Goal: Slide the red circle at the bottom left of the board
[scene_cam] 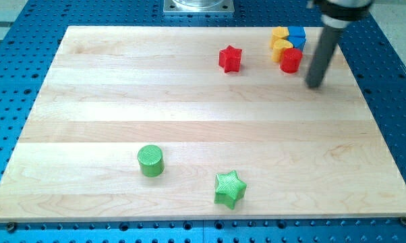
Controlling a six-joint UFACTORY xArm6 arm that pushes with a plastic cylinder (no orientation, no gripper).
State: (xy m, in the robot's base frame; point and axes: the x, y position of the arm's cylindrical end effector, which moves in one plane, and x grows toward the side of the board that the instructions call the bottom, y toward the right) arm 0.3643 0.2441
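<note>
Red circle (291, 60) sits up at the desk's (189, 135) top right, jammed against a yellow block (280, 48) and a blue one (297, 35). No jaws on this rig, just a rod; my tip (314, 84) is just right of the circle, not quite touching. Red star (230, 59) sits further left.

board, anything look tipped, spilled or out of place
Nothing stands out. The red circle sits against the yellow blocks and blue block near the view's top right; my tip is just right of it.
</note>
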